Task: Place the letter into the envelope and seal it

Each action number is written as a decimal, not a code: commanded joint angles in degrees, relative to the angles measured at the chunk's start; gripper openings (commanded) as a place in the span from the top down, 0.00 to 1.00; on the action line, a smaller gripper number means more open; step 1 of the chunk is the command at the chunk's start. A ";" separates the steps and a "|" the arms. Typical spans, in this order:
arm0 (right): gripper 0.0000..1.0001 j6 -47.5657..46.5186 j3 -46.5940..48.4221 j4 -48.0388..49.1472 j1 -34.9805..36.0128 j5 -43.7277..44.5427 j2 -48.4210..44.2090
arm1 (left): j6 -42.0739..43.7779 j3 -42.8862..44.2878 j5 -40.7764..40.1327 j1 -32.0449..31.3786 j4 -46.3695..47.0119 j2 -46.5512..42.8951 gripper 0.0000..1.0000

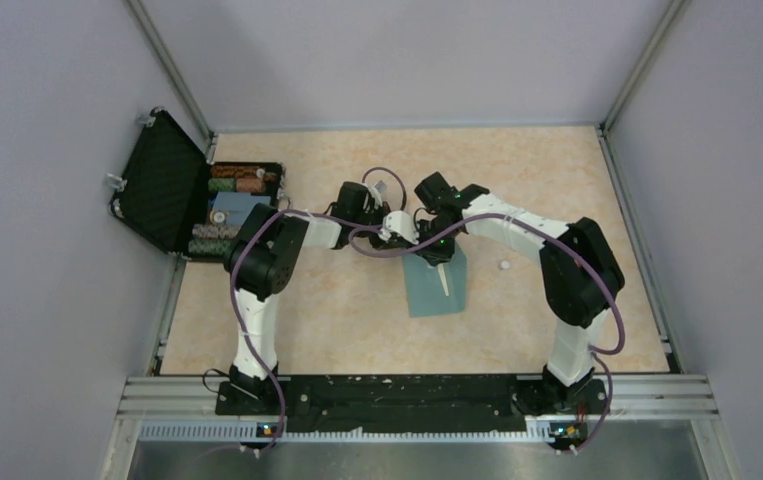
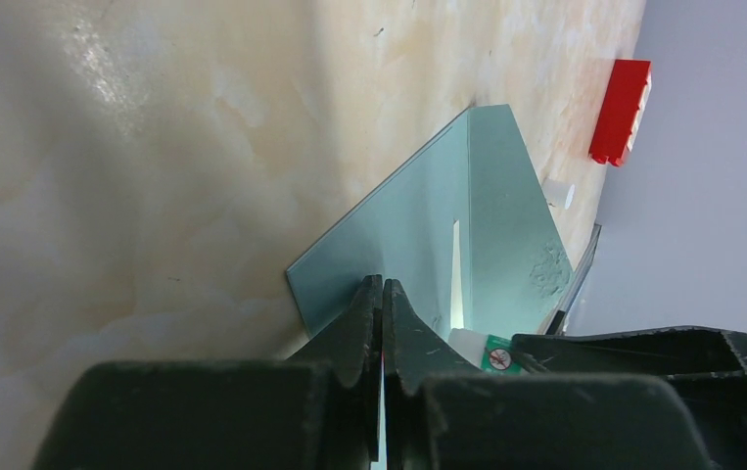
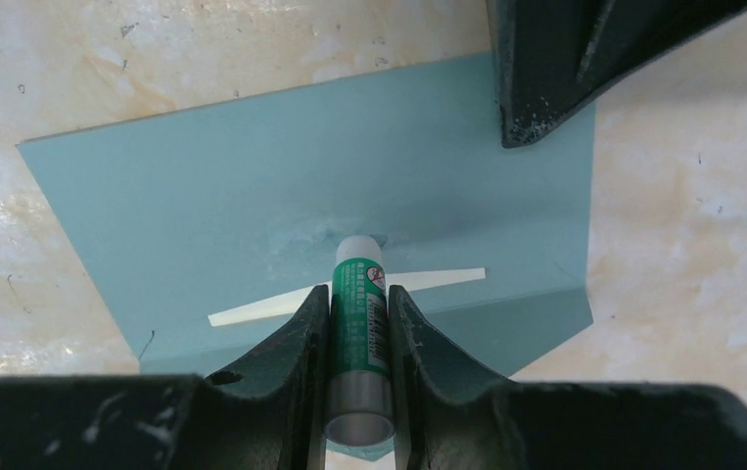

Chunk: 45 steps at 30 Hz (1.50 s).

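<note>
While the right claw clamps a green-and-white glue stick between its two fingers, we see the stick's white tip pressed against the envelope. The envelope lies on the mottled beige table and fills the middle of the right wrist view. A thin cream strip runs across the teal paper just beside the tip, slanting from lower left to right of centre. The surface around the tip looks slightly smeared.

In the top view the envelope sits just right of centre, and both arms reach over its far end.

The left claw is clenched, its fingers pressed together at the bottom centre of the left wrist view, right at the envelope's near edge. We cannot tell whether any paper is pinched between them. One of its dark fingers hangs over the envelope's upper right corner in the right wrist view.

A red block lies at the upper right of the left wrist view, with a small white object below it. An open black case sits at the upper left of the top view.
</note>
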 commanded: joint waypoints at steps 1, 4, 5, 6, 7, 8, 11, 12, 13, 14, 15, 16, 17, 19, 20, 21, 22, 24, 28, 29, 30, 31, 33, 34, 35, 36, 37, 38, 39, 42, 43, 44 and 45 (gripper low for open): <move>1.00 -2.44 3.54 -0.07 1.81 0.59 1.65 | 1.80 -1.49 -5.61 0.30 -3.39 1.26 1.00; 1.00 -2.61 5.06 -2.47 2.70 2.18 3.48 | 2.06 -1.58 -5.62 0.32 -3.61 1.16 1.00; 1.00 -2.63 5.54 -3.02 2.90 2.48 3.96 | 2.07 -1.67 -5.69 0.32 -3.78 1.10 1.00; 1.00 -2.56 5.74 -3.21 3.07 2.94 4.30 | 2.05 -1.73 -5.77 0.31 -3.91 1.01 1.00; 1.00 -2.52 5.76 -3.25 3.20 3.28 4.56 | 2.14 -1.83 -5.83 0.33 -4.04 1.00 1.00; 1.00 -2.50 5.76 -3.30 3.34 3.74 4.81 | 2.23 -1.88 -5.80 0.32 -4.22 0.96 1.00; 1.00 -2.67 6.72 -5.14 3.49 4.43 6.43 | 2.33 -1.98 -6.13 0.35 -4.39 0.99 1.00; 1.00 -2.57 7.13 -5.97 3.48 4.42 6.96 | 2.33 -1.88 -6.21 0.35 -4.42 1.01 1.00; 1.00 -2.43 7.56 -6.72 3.57 4.33 7.56 | 2.33 -1.89 -6.29 0.36 -4.49 0.99 1.00; 1.00 -2.31 7.79 -7.28 3.61 4.29 7.78 | 2.33 -1.78 -6.37 0.34 -4.54 0.97 1.00; 1.00 -2.22 8.13 -8.00 3.70 4.20 8.03 | 2.33 -1.76 -6.33 0.30 -4.56 1.00 1.00; 1.00 -2.08 8.52 -8.67 3.78 3.97 8.24 | 2.40 -1.68 -6.32 0.30 -4.50 1.08 1.00; 1.00 -1.90 8.94 -9.46 3.83 3.65 8.53 | 2.42 -1.62 -6.32 0.36 -4.48 1.16 1.00; 1.00 -1.59 10.41 -11.58 3.92 2.67 9.37 | 2.50 -1.62 -6.37 0.30 -4.56 1.25 1.00; 1.00 -1.46 11.05 -12.47 4.00 2.40 9.86 | 2.46 -1.65 -6.42 0.30 -4.54 1.26 1.00; 1.00 -1.49 11.68 -13.43 4.01 2.20 10.25 | 2.46 -1.58 -6.41 0.36 -4.61 1.34 1.00; 1.00 -1.57 12.06 -14.17 4.11 2.12 10.75 | 2.58 -1.54 -6.42 0.30 -4.65 1.35 1.00; 1.00 -1.80 12.44 -15.24 4.20 2.00 11.12 | 2.66 -1.38 -6.41 0.36 -4.78 1.44 1.00; 1.00 -1.98 12.72 -16.50 4.36 1.18 11.09 | 2.77 -0.98 -6.51 0.43 -5.01 1.60 1.00; 1.00 -1.94 12.74 -16.71 4.40 0.86 10.93 | 2.77 -0.92 -6.50 0.39 -5.10 1.54 1.00; 1.00 -1.93 12.71 -16.97 4.55 0.51 10.87 | 2.73 -0.96 -6.54 0.40 -5.10 1.55 1.00; 1.00 -1.93 12.71 -17.33 4.69 0.20 10.82 | 2.69 -0.87 -6.50 0.36 -5.17 1.61 1.00; 1.00 -2.15 12.86 -18.51 4.88 -0.45 10.81 | 2.79 -0.80 -6.57 0.40 -5.11 1.61 1.00; 1.00 -2.34 13.00 -18.97 4.99 -0.95 10.82 | 2.85 -0.83 -6.58 0.39 -5.23 1.58 1.00; 1.00 -2.37 12.92 -19.17 5.05 -1.14 10.70 | 2.90 -0.83 -6.58 0.38 -5.33 1.60 1.00; 1.00 -2.37 12.90 -19.29 5.15 -1.36 10.56 | 2.94 -0.81 -6.57 0.36 -5.45 1.63 1.00; 1.00 -2.37 12.81 -19.23 5.23 -1.60 10.44 | 2.94 -0.82 -6.55 0.34 -5.45 1.63 1.00; 1.00 -2.21 12.76 -19.03 5.24 -1.83 10.23 | 2.88 -0.79 -6.52 0.39 -5.45 1.75 1.00; 1.00 -2.13 12.74 -18.91 5.24 -2.04 10.08 | 2.95 -0.71 -6.60 0.38 -5.47 1.71 1.00; 1.00 -1.00 12.16 -16.39 5.26 -0.79 9.68 | 2.84 -0.78 -6.67 0.38 -5.53 1.71 1.00; 1.00 -0.69 11.69 -15.07 5.24 0.07 9.54 | 2.90 -0.82 -6.71 0.36 -5.55 1.63 1.00; 1.00 -0.20 11.35 -13.78 5.24 0.94 9.33 | 2.94 -0.80 -6.68 0.35 -5.58 1.61 1.00; 1.00 0.22 11.19 -12.47 5.24 1.97 9.26 | 2.99 -0.79 -6.64 0.35 -5.67 1.54 1.00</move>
